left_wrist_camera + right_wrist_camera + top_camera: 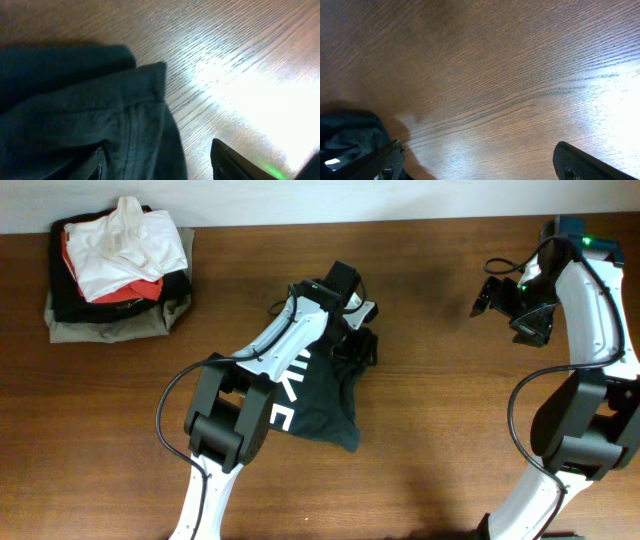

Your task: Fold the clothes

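The black T-shirt (pixel 325 405) lies bunched at the middle of the table, with white letters (pixel 283 392) showing beside my left arm. My left gripper (pixel 358 320) is low over the shirt's far edge. In the left wrist view the dark cloth (pixel 75 110) fills the left side and its hem runs between the fingers. The left gripper (pixel 157 147) is open, with bare wood between the cloth and the right finger (pixel 235 162). My right gripper (pixel 487 298) hangs open over bare wood at the right, with nothing in it. The right wrist view shows this gripper (pixel 479 145) and a bit of the shirt (pixel 350 140) at lower left.
A pile of other garments (pixel 115 270), white on top of red, black and khaki-grey, sits at the table's back left corner. The wooden table (pixel 450 430) shows bare between the two arms. The right arm's base (pixel 463 537) stands at the front edge.
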